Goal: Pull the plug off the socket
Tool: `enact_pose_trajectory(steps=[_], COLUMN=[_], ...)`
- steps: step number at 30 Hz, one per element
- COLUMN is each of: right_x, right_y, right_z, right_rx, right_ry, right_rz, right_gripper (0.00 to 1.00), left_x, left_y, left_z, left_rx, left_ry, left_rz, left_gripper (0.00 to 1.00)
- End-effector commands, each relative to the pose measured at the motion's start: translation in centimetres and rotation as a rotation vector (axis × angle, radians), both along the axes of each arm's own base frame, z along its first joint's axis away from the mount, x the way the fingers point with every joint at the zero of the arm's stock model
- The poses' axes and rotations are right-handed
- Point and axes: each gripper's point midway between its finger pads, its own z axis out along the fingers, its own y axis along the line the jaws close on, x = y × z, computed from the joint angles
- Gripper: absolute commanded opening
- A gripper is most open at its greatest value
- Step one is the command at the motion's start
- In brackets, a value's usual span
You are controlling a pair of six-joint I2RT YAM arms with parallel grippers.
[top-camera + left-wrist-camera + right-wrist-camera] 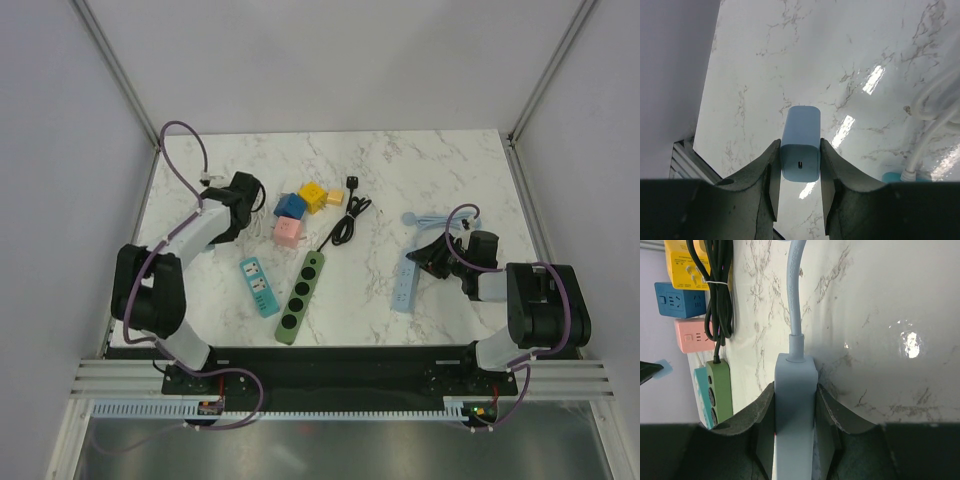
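left gripper (799,146): clamped on the plug, one finger on each side face
plug (800,131): small pale-blue block with rounded corners, slot port on the face toward the wrist camera
plug location: in the air over bare counter (400,175), far-left area, touching no socket
left arm: reaching toward the far left, gripper just beside the pink cube socket (288,232)
right gripper (795,388): closed on the pale-blue power strip (794,420), fingers pressed against both long sides at its cord end
pale-blue power strip: lying on the right side of the counter, well apart from the plug
cord (792,290): same pale blue, leaves the strip's end and runs away from the gripper
strip outlets: all empty, nothing plugged in
green power strip (302,297): middle of the counter, angled, black cable (345,222) bundled at its far end
teal power strip (258,286): just left of the green one, apart from it
blue cube (290,206), yellow cubes (313,195): clustered beyond the pink cube socket
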Motion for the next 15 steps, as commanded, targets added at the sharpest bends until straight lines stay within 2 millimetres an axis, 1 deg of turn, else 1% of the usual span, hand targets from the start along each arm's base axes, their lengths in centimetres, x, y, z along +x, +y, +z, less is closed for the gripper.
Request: enact_pose_trajectory(steps=[1,4,6,7,8,9,11,14,15], right_x=[0.5,0.5,0.5,0.5,0.5,0.5,0.5,0.4,0.4], right_y=[-1.6,-1.6,-1.6,-1.6,-1.6,-1.6,-1.7,-1.6,-1.6], right_z=[-1.0,-1.0,-0.9,-0.9,-0.9,-0.8,-0.8,-0.8,-0.7], right_rx=[-0.097,-0.098,-0.099,-0.099,-0.099,-0.099,-0.102,-0.100,-0.099], right_ry=[-0.021,-0.023,-0.025,-0.027,-0.028,-0.030,-0.033,-0.032,-0.033], right_rz=[-0.042,-0.042,-0.041,-0.041,-0.041,-0.041,-0.043,-0.040,-0.040], right_gripper=[0.00,0.00,0.00,0.00,0.00,0.00,0.00,0.00,0.00], left_x=[-0.5,-0.6,-0.5,-1.5,-1.8,-1.6,-1.7,-1.9,-1.9], left_y=[1.2,1.2,1.3,1.8,2.2,2.2,2.5,2.2,2.1], left_z=[-1.1,-3.1,-3.6,-3.9,-3.3,-3.0,-3.3,-4.0,-4.2], left_rx=[0.056,0.075,0.089,0.126,0.164,0.166,0.186,0.171,0.166], left_ry=[0.017,0.077,0.082,0.146,0.144,0.115,0.125,0.155,0.159], left_rz=[0.107,0.125,0.159,0.185,0.216,0.252,0.254,0.249,0.249], left_gripper=[0.02,0.02,0.02,0.02,0.02,0.02,0.02,0.02,0.05])
